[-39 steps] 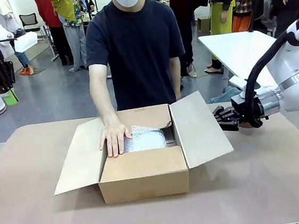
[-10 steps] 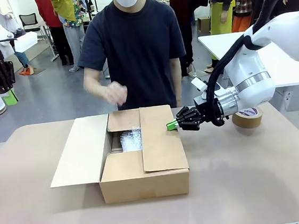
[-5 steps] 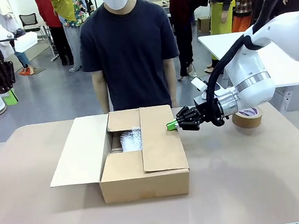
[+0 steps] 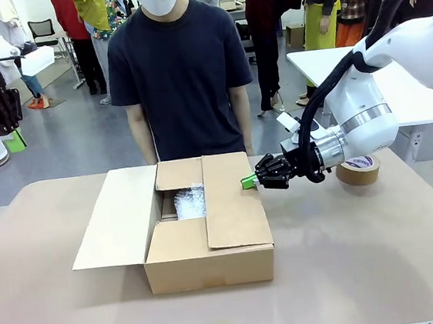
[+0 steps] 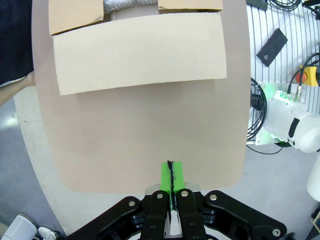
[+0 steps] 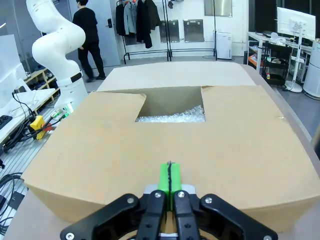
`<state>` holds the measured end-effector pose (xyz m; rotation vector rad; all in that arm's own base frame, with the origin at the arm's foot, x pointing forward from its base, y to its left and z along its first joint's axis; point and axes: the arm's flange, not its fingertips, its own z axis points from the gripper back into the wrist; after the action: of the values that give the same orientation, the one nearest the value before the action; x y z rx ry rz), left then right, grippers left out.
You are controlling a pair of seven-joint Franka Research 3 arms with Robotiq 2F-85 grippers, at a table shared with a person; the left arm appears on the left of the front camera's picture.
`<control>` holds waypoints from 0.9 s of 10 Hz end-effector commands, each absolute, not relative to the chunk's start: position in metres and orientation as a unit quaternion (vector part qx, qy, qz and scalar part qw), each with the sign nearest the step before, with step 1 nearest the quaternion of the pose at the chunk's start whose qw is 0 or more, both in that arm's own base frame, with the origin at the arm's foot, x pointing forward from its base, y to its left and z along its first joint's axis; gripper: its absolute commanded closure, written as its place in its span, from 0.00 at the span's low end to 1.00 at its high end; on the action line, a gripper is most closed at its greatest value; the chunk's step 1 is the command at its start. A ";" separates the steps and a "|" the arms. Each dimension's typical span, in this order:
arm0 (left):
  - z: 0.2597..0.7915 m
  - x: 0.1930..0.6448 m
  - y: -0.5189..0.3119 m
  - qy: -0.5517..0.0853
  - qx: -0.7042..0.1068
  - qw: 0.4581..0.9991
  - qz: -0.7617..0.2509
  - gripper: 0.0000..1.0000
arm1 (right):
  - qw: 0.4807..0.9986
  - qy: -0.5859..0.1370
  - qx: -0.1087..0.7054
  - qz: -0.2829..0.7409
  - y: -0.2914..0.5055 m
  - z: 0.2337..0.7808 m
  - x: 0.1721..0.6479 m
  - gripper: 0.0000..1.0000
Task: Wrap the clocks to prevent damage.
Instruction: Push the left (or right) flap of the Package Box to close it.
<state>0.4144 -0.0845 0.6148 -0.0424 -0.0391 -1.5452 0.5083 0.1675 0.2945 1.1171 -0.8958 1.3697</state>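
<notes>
An open cardboard box (image 4: 208,240) stands mid-table. Its right flap (image 4: 234,200) is folded down over the top, and its left flap (image 4: 115,217) lies spread outward. Crumpled bubble wrap (image 4: 190,201) shows through the gap left of the folded flap; the clocks are hidden. My right gripper (image 4: 248,180) is shut and empty, its green tips at the far right edge of the folded flap. The right wrist view has the same gripper (image 6: 170,181) low over the flap, with the bubble wrap (image 6: 172,114) beyond. My left gripper (image 5: 171,179) is shut, high above the table left of the box.
A roll of brown tape (image 4: 358,169) lies on the table behind my right arm. A person (image 4: 180,73) stands at the far side behind the box, arms down. The spread left flap (image 5: 140,52) covers table space left of the box.
The person has lowered the raised hand to their side and shifted slightly left. Earlier, the right flap stood open with the person's hand on the bubble wrap; now the flap is folded down.
</notes>
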 end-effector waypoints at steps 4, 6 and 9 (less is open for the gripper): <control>0.557 0.448 -0.041 -0.163 -0.176 0.717 -0.655 1.00 | 0.551 -0.378 0.470 0.577 0.168 0.292 0.508 0.99; 0.485 0.458 -0.020 -0.177 -0.207 0.712 -0.647 1.00 | 0.551 -0.378 0.470 0.577 0.168 0.292 0.508 0.99; 0.432 0.470 -0.013 -0.209 -0.246 0.763 -0.560 1.00 | 0.551 -0.378 0.470 0.577 0.168 0.292 0.508 0.99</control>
<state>0.4682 -0.0042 0.4251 -0.5170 -0.4043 -1.2674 0.5084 0.1672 0.2948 1.1166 -0.8966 1.3697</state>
